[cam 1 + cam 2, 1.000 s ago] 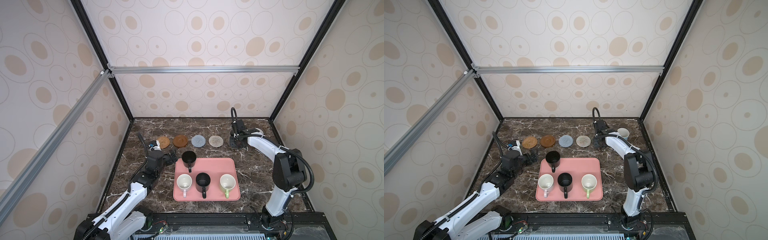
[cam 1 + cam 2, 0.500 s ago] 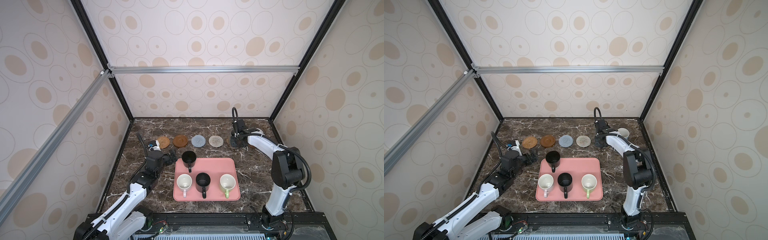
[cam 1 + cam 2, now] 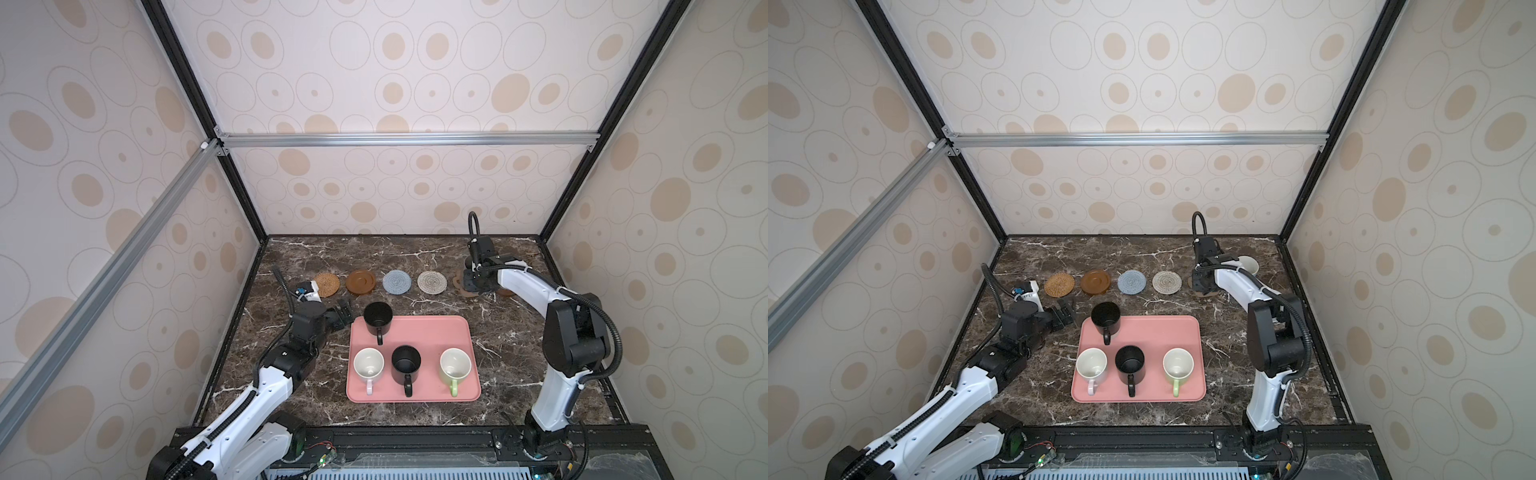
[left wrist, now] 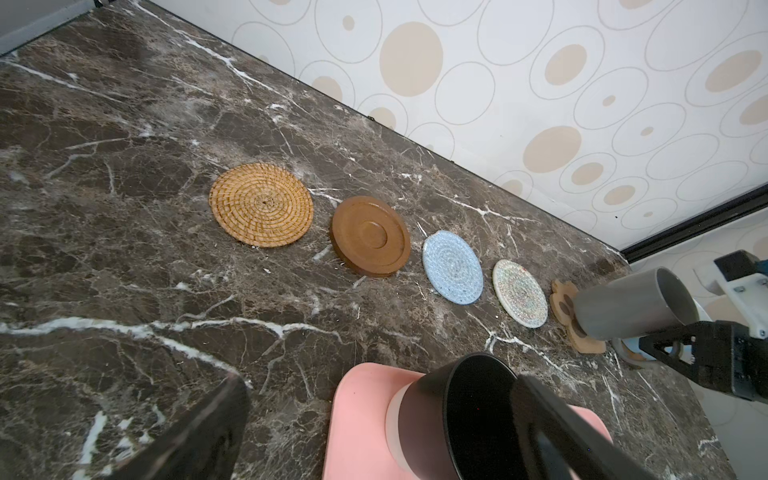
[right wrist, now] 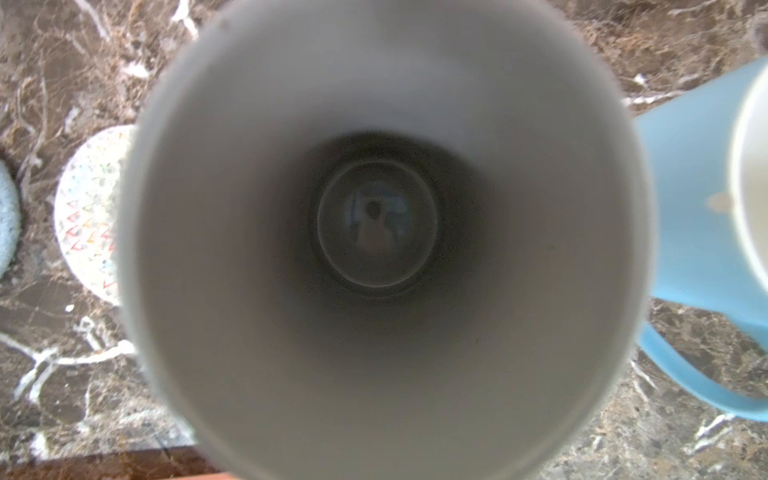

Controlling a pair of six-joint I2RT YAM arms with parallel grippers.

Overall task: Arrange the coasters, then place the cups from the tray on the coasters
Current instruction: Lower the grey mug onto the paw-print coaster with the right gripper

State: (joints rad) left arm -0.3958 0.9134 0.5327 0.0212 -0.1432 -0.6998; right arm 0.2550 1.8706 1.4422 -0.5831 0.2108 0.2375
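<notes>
You've got the grey mug (image 4: 631, 305) at the paw coaster (image 4: 561, 297), bench's far right.
Right jaws clamp it; left jaws wide beside the tray's (image 3: 432, 332) far black mug (image 3: 377, 318).

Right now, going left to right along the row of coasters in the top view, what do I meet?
In a top view: woven rattan coaster → brown disc coaster → blue-grey knitted coaster → cream-grey knitted coaster; further right, the right arm overlaps the rest.

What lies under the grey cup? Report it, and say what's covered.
The tan paw-shaped coaster lies under the grey cup; only its lobes show beside the cup's base. Its middle is covered, and whether the cup touches it cannot be told.
</notes>
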